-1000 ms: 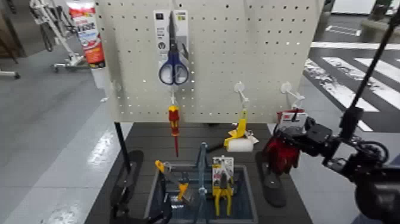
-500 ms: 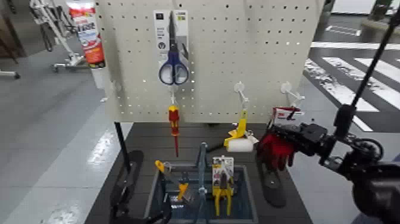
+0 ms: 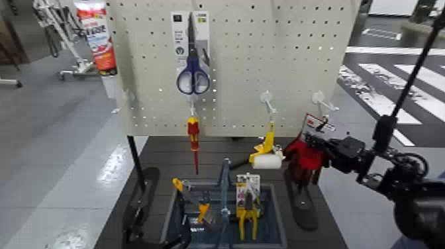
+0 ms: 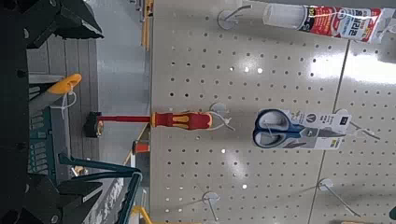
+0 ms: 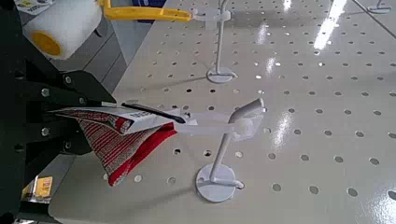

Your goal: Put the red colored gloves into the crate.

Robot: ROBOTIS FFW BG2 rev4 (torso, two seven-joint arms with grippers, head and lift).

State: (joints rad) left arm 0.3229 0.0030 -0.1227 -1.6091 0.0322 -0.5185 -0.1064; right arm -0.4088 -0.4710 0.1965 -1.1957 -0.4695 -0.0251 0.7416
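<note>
The red colored gloves (image 3: 303,157) with a white-and-red header card hang from a peg hook, with my right gripper (image 3: 322,151) shut on them in front of the pegboard's lower right, above the dark table. In the right wrist view the card and red glove (image 5: 126,142) sit between the dark fingers, next to the white peg hook (image 5: 224,140) that their clear tab still hangs on. The grey-blue crate (image 3: 279,225) stands at front centre, to the left of and below the gloves. My left gripper (image 3: 180,237) is parked low at the crate's near left, open (image 4: 89,107).
The pegboard (image 3: 285,59) carries blue scissors (image 3: 193,69), a red-handled screwdriver (image 3: 193,136), a yellow-handled paint roller (image 3: 267,157) and two bare white hooks (image 3: 322,102). Pliers (image 3: 247,210) and other tools lie in the crate. Black base feet flank the crate.
My right gripper has shut on the gloves, which are still on the right-hand hook. The left arm has not moved.
</note>
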